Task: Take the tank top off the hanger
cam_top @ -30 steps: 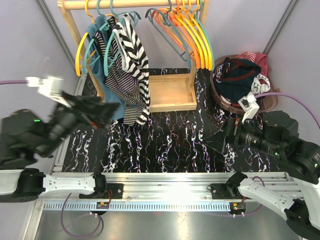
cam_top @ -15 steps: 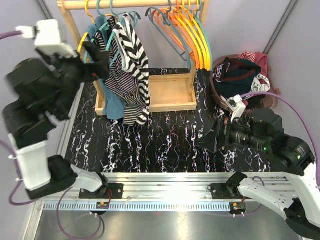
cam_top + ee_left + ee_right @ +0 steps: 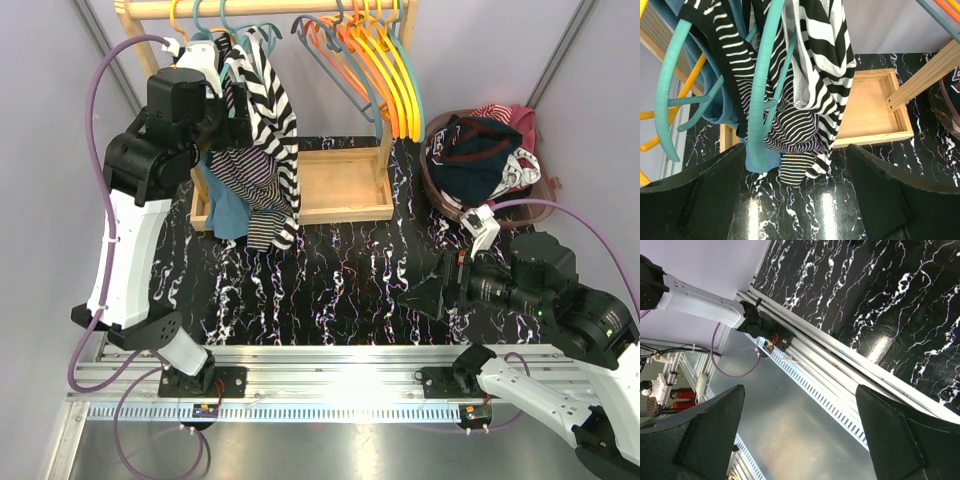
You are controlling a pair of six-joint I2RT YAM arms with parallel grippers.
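Observation:
A black-and-white wide-striped tank top [image 3: 268, 105] hangs on a teal hanger [image 3: 222, 45] at the left end of the wooden rack [image 3: 290, 8]. In the left wrist view the tank top [image 3: 826, 65] and the teal hanger [image 3: 762, 85] hang just beyond the fingertips. A thin-striped garment [image 3: 790, 135] and a blue one [image 3: 727, 105] hang beside them. My left gripper [image 3: 796, 150] is open and grips nothing; from above it [image 3: 222, 118] sits raised against the left side of the garments. My right gripper [image 3: 425, 295] stands open and empty, low at the right; it [image 3: 800, 390] faces the rail.
Several orange hangers [image 3: 385, 70] and a grey one hang bare at the rack's right end. The rack's wooden base tray [image 3: 345, 185] lies below. A brown basket [image 3: 437, 195] of clothes stands at the back right. An aluminium rail [image 3: 340, 365] runs along the near edge.
My left arm has swung in and slightly down from the left to the rack's left end, and its jaws have narrowed a little. The right arm has shifted slightly forward.

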